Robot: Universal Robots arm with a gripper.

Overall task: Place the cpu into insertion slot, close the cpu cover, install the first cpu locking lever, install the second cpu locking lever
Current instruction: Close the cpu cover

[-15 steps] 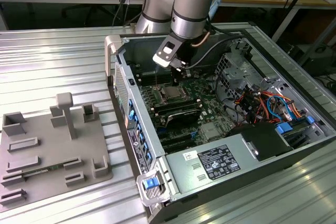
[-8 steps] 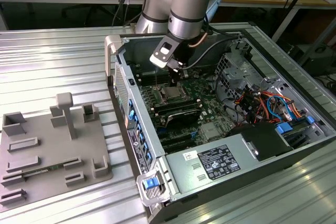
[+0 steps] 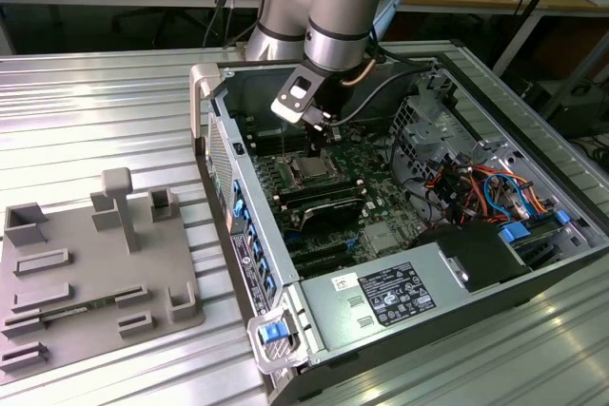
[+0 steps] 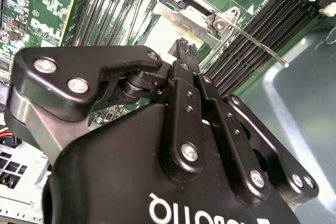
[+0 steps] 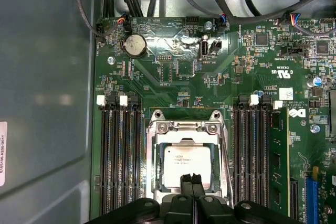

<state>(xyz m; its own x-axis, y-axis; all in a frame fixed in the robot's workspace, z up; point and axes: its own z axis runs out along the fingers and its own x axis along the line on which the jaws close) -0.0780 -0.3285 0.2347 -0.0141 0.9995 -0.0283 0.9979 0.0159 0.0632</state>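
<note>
In the open black computer case [image 3: 252, 254], on the green motherboard [image 5: 173, 61], the square silver metal cpu cover [image 5: 185, 127] is seen shut over the silver-grey square cpu [image 5: 185, 163], which is seated in the insertion slot. The black gripper [image 5: 191, 182], at twelve o'clock from the chip in the exterior view, is clenched on nothing. The thin raised steel lever [image 4: 257, 45] is judged best pressed near its free end, then hooked. Its hook is hidden behind the gripper.

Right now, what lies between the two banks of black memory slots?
In the first wrist view, between the memory slots sits the cpu, the cpu cover lying flat around it; the gripper hangs over one edge.
</note>
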